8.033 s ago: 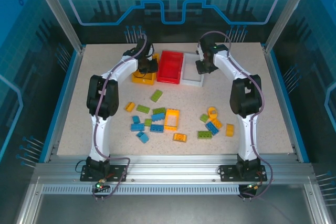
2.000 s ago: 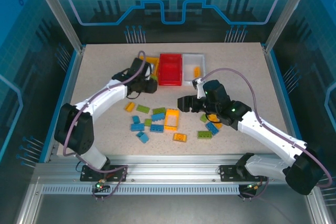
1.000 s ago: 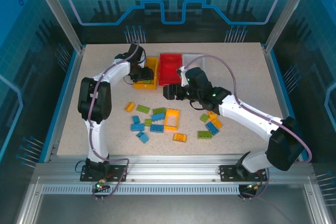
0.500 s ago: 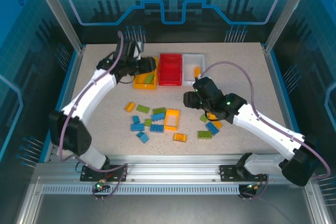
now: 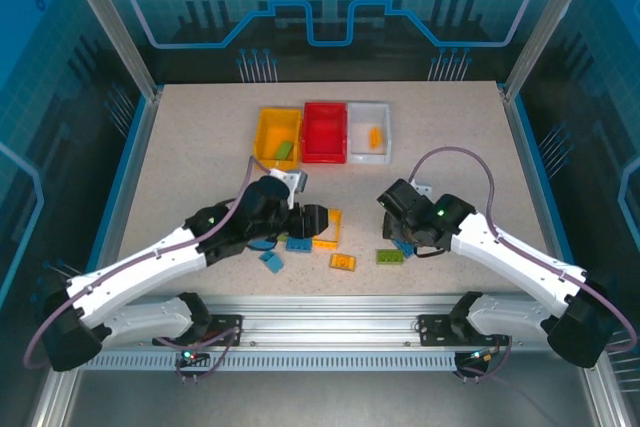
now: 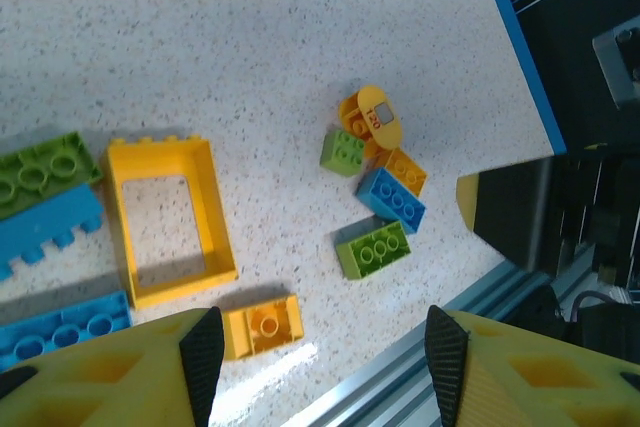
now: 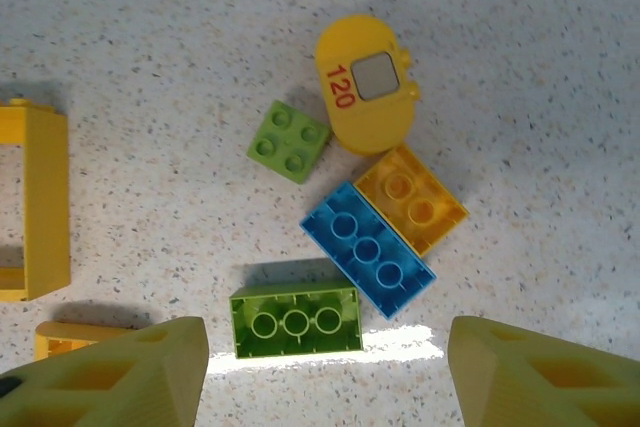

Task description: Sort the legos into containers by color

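Left fingers point(image 6: 100, 382) spread, empty, near a hollow yellow frame point(image 6: 170, 217). Right fingers point(image 7: 110, 377) are apart too, over a glossy studded green brick point(image 7: 296, 321). Legos point(image 5: 342, 261) litter the speckled tabletop point(image 5: 190, 157), and the smooth rectangular yellow bin point(image 5: 264, 135), red bin point(image 5: 325, 132) and white bin point(image 5: 360, 137) stand beyond.

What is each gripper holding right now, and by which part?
Nothing is held. The left gripper and right gripper both stand open with empty gaps; the legos below them lie on the table.
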Robot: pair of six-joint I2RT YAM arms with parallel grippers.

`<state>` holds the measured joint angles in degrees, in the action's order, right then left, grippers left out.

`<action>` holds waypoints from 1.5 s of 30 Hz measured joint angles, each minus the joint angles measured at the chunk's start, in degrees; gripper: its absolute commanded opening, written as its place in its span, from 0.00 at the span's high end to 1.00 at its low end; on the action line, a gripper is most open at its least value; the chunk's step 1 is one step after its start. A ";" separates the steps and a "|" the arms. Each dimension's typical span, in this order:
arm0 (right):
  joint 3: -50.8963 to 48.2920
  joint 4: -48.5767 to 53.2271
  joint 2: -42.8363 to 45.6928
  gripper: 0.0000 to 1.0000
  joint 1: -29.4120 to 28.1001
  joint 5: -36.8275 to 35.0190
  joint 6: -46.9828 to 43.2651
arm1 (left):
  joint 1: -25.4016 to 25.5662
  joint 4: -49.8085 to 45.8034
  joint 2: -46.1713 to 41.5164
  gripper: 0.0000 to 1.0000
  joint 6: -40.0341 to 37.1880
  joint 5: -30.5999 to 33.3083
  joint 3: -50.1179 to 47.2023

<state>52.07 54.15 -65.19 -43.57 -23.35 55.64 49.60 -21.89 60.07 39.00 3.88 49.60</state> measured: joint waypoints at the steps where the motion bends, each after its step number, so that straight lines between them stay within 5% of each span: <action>1: -0.59 -0.07 0.11 0.34 -0.02 0.15 1.11 | 0.50 -0.07 -1.27 0.40 0.50 0.83 -0.94; 8: -7.39 -1.70 -0.39 0.22 0.59 3.80 4.70 | 0.87 0.35 -8.61 0.38 3.28 4.50 -5.16; 19: -12.94 -13.64 -7.13 0.13 14.03 15.08 -2.73 | 1.42 3.37 -3.54 0.38 4.61 4.42 -5.16; 29: -13.75 -21.22 -13.92 0.14 17.35 20.85 -7.15 | 2.47 4.90 -0.39 0.38 4.61 4.26 -5.09; 45: -5.01 -16.00 -23.47 0.27 13.64 18.23 -6.51 | 3.41 5.99 1.40 0.38 4.61 4.24 -4.68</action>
<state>47.07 38.15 -88.66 -29.93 -5.13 49.12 53.01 -15.90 61.47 43.62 8.12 44.93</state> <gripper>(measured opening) 0.734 0.619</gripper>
